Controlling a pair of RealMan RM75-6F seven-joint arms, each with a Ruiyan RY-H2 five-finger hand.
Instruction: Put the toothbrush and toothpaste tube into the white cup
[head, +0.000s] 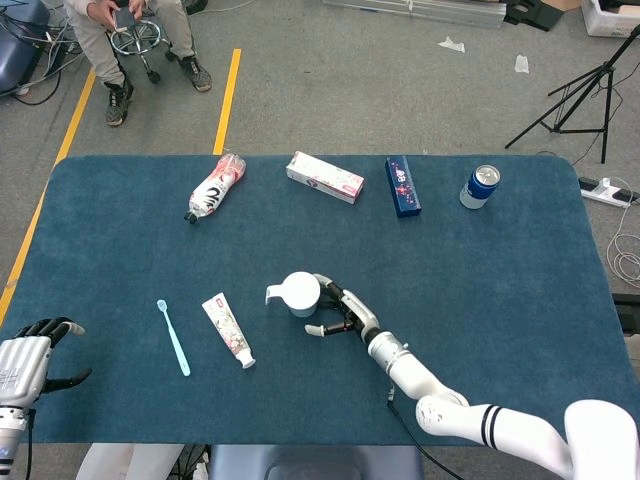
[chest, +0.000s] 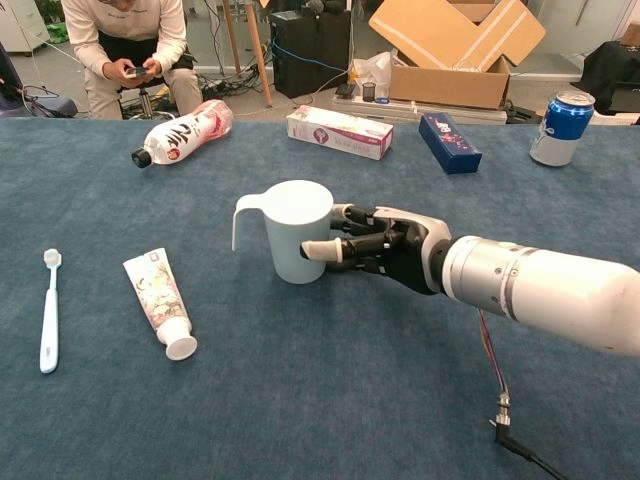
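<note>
- No print on any pack is sharp enough to read; the toothpaste tube bears a floral pattern.
- Far beyond the white cup lie a plastic bottle, a white carton, a dark blue box and a blue can; nothing stands between cup and tube.
- The right hand is open around the upright cup, thumb across its near wall; the toothbrush lies left of the tube, both left of the cup.
- The left hand rests far left of the cup, fingers apart, holding nothing.
</note>
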